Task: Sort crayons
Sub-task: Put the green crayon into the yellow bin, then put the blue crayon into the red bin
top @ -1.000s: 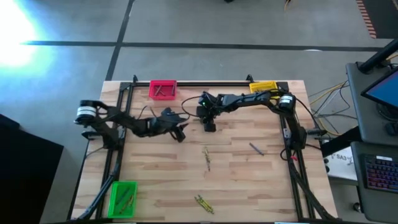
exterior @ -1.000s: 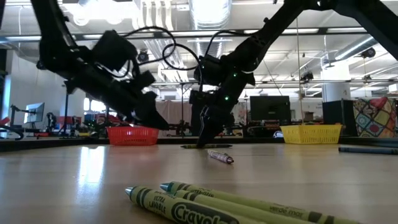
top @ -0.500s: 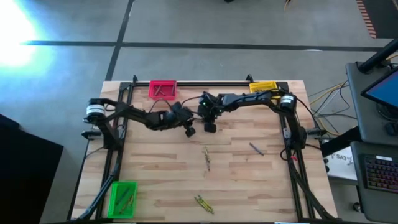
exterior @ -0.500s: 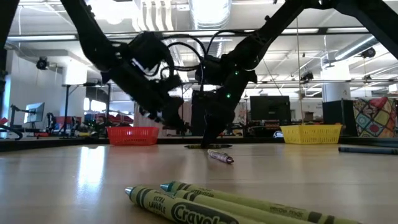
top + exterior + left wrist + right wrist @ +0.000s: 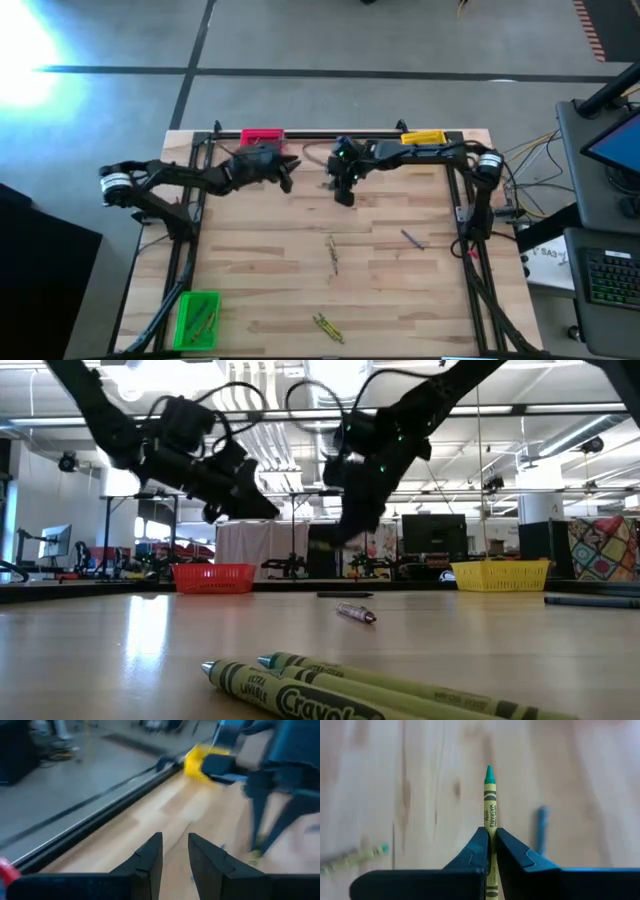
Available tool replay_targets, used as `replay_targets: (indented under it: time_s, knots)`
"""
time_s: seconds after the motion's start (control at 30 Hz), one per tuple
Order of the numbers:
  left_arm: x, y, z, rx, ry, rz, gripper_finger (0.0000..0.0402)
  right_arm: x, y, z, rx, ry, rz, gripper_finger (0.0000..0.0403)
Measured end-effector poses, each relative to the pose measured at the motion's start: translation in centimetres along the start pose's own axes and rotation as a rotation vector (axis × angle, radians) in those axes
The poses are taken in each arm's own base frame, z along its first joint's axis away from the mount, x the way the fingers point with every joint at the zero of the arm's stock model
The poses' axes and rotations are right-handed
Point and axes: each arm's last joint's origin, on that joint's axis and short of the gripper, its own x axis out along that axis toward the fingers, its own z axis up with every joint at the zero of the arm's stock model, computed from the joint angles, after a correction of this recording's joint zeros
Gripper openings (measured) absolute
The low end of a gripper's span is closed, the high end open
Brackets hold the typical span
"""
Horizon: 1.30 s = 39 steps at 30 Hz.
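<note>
My right gripper (image 5: 343, 193) hangs over the far middle of the table, shut on a green-tipped crayon (image 5: 490, 795) with a yellow-green wrapper. My left gripper (image 5: 288, 172) hovers next to the pink bin (image 5: 262, 140). Its fingers stand a narrow gap apart (image 5: 175, 842) with nothing between them. Loose crayons lie flat on the wood: an olive pair (image 5: 333, 255) at the middle, a grey-blue one (image 5: 410, 238) to the right, and a green pair (image 5: 325, 328) near the front edge. My right gripper pinches the crayon's wrapped shaft (image 5: 490, 822) between its two fingers (image 5: 479, 845). The fingers lie across the crayon, coming from above and slanting down. The green tip (image 5: 489, 771) sticks out well to one side of the fingers. The crayon is lifted clear of the table.
A yellow bin (image 5: 423, 138) stands at the far right and a green bin (image 5: 197, 318) with crayons at the near left corner. A dark rail (image 5: 330, 133) runs along the far edge. Below my right gripper lie a blue crayon (image 5: 541, 827) and a green one (image 5: 350, 860).
My right gripper has risen from the tabletop with the green crayon, which has come clear of the wood. My left gripper first swung toward the right arm, then drew back up and toward the far left, ending beside the pink bin.
</note>
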Motion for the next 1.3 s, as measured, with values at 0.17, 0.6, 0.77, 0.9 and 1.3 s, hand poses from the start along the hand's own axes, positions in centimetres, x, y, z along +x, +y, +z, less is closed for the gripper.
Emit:
replay_targets:
  time_s: [0.17, 0.6, 0.77, 0.9, 1.3]
  knots:
    - [-1.4, 1.4, -0.3, -0.086, -0.087, 0.006, 0.0076, -4.1, -0.9, 0.5, 0.100, -0.108, -0.057, 0.0014]
    - [-4.5, 1.3, 1.7, -0.060, -0.185, 0.015, 0.0076, -13.8, -4.8, -3.8, 0.414, 0.032, -0.698, 0.0013]
    - [-4.4, 1.3, 1.5, -0.012, -0.169, 0.029, 0.0076, -15.2, -7.4, -7.6, 0.551, 0.108, -0.768, 0.0013]
    - [-3.5, 1.4, 1.6, -0.036, -0.141, 0.033, 0.0076, -15.5, -9.3, -11.1, 0.667, 0.183, -0.890, 0.0016]
    - [0.3, 1.1, 4.7, 0.043, 0.022, 0.051, 0.0076, -14.9, -9.3, -15.3, 0.700, 0.320, -0.919, 0.0134]
